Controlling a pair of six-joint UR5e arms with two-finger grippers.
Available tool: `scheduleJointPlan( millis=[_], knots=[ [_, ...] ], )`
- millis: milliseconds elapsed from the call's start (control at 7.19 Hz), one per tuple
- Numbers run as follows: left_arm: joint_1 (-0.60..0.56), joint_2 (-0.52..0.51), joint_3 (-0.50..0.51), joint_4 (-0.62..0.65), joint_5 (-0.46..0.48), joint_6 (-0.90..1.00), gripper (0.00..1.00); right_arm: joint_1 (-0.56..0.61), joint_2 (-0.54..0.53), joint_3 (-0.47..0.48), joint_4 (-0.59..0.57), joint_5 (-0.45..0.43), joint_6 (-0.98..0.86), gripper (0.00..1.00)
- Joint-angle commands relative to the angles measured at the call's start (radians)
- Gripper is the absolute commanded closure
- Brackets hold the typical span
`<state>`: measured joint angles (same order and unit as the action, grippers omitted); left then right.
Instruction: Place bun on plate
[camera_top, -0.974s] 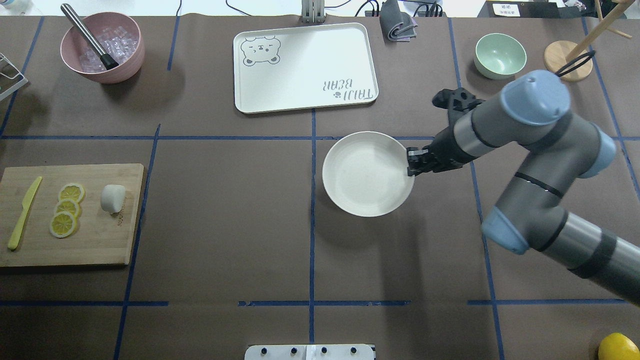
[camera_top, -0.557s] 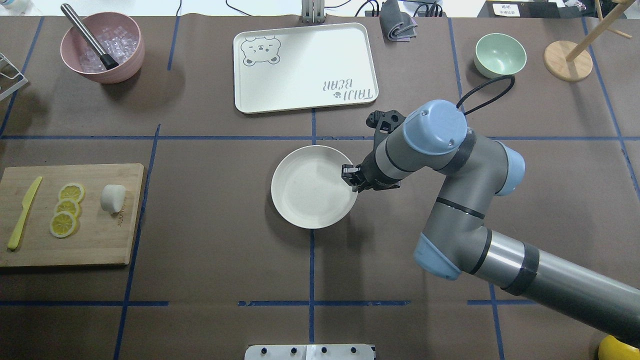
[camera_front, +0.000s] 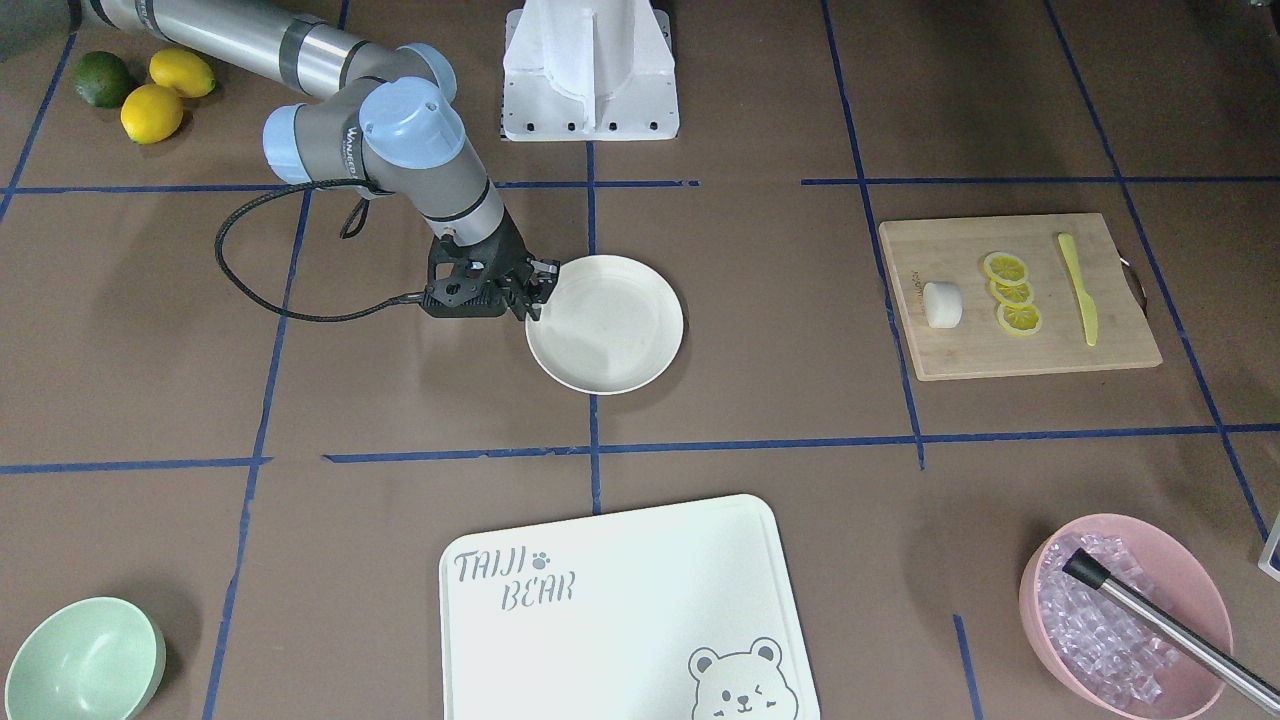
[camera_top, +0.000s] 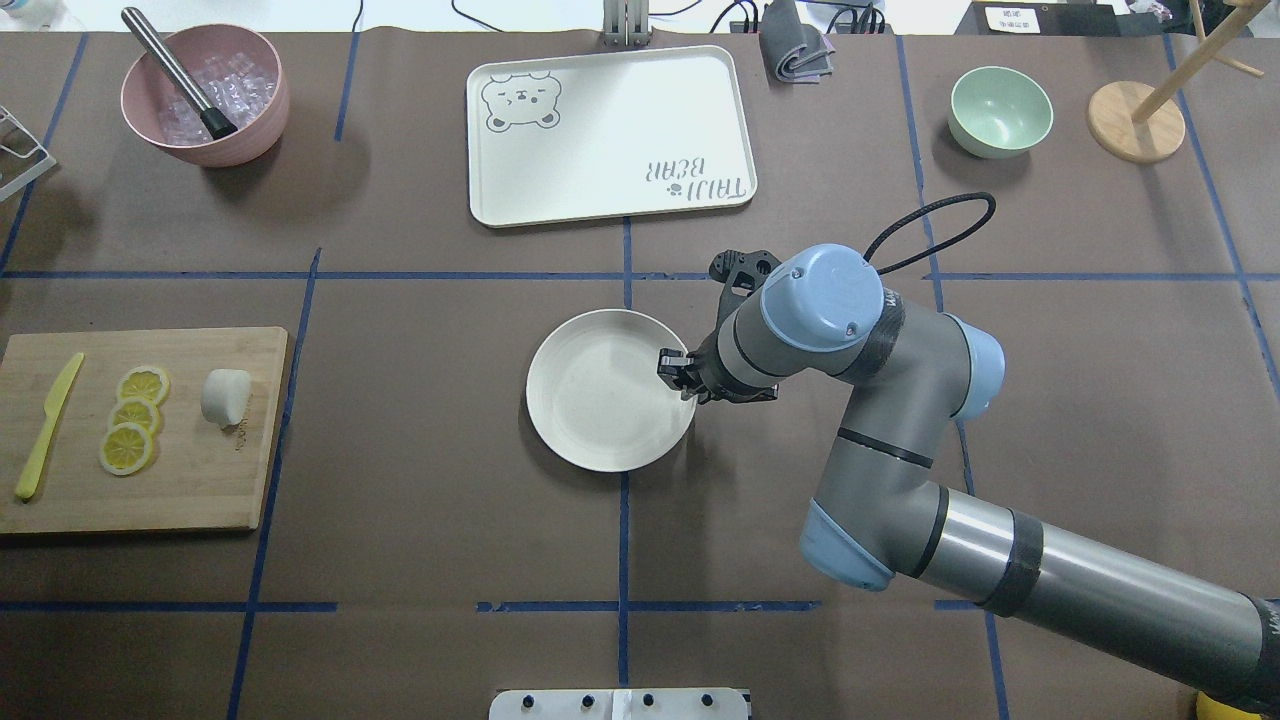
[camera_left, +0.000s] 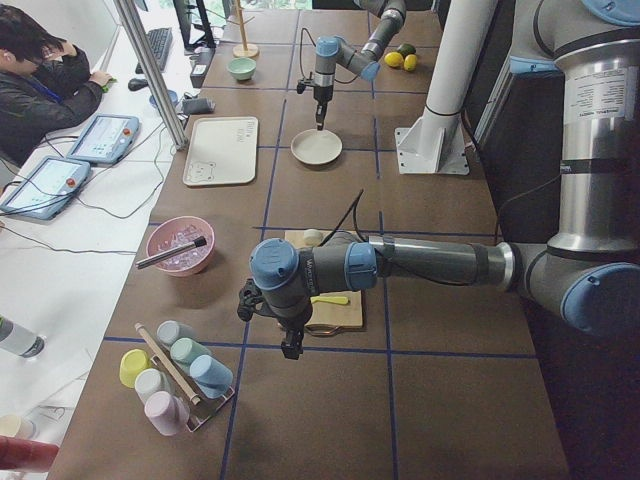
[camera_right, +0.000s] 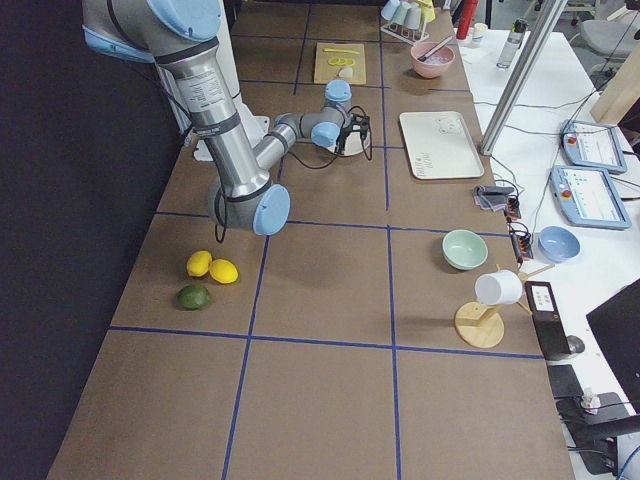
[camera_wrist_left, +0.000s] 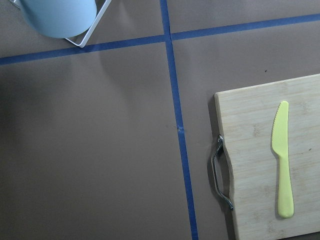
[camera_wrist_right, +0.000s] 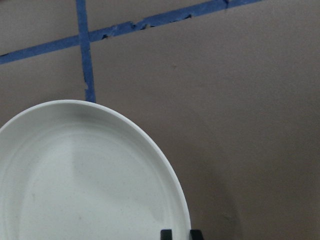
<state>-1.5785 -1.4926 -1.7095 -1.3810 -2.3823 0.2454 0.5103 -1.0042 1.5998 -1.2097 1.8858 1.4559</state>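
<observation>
The bun (camera_top: 225, 396) is a small white lump lying on a wooden cutting board (camera_top: 190, 480) at the table's left, beside three lemon slices (camera_top: 133, 417). The cream plate (camera_top: 590, 410) rests near the table's centre, across the blue centre line. My right gripper (camera_top: 680, 375) is opening at the plate's right rim; the wrist view shows its fingertips (camera_wrist_right: 166, 233) at the rim of the plate (camera_wrist_right: 75, 190). My left gripper (camera_left: 292, 345) hangs off the board's far-left end, seen only in the exterior left view, so I cannot tell its state.
A yellow knife (camera_top: 48, 425) lies on the board's left side. At the back stand a bear-printed tray (camera_top: 610, 135), a pink bowl of ice with a metal tool (camera_top: 205, 95), a mint-green bowl (camera_top: 1000, 110) and a wooden stand (camera_top: 1135, 120). Lemons and a lime (camera_front: 150, 90) lie near the right arm's base.
My right arm has swept left, drawing the plate with it from right of the centre line to across that line. The bun and board have not moved.
</observation>
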Motion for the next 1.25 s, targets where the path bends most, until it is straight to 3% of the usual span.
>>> scheduleJointPlan(
  millis=[0,417,696,1113],
  knots=[
    [0.000,0.000,-0.001,-0.007,0.000,0.002,0.00,0.003,0.002,0.012,-0.098,-0.071,0.000,0.00],
    [0.000,-0.011,-0.002,-0.010,0.002,0.005,0.00,0.225,-0.040,0.109,-0.368,0.118,-0.410,0.00],
    [0.002,-0.015,-0.002,-0.010,0.003,0.002,0.00,0.389,-0.181,0.166,-0.375,0.232,-0.726,0.00],
    [0.002,-0.081,-0.002,-0.019,0.003,0.000,0.00,0.656,-0.402,0.170,-0.373,0.336,-1.250,0.00]
  ],
)
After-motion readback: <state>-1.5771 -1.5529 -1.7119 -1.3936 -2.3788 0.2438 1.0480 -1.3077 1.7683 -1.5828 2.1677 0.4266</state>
